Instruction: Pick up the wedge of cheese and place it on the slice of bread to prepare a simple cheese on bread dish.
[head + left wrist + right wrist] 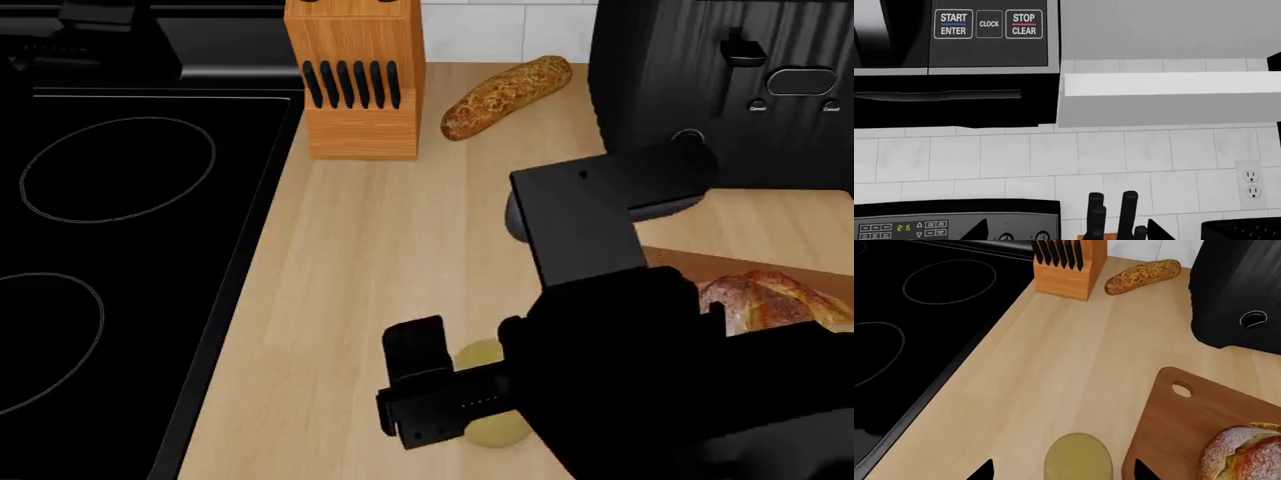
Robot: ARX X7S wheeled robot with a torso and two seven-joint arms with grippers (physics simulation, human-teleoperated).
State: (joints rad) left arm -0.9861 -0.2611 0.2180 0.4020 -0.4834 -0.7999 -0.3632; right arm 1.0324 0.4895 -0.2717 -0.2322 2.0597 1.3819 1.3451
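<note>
The wedge of cheese (1077, 457), a small pale yellow rounded block, lies on the wooden counter just left of the cutting board (1187, 425). My right gripper (1062, 471) is open, with one dark fingertip on each side of the cheese and a gap to each. In the head view the right arm covers the middle of the cheese (494, 432). The slice of bread (767, 298), a round floured loaf, rests on the board at the right. My left gripper (1067, 232) is open and holds nothing, facing the tiled wall.
A knife block (354, 80) and a speckled baguette (505, 97) stand at the back of the counter. A black appliance (727, 80) stands behind the cutting board. The black stovetop (120, 230) borders the counter on the left. A microwave (954, 35) hangs above the stove.
</note>
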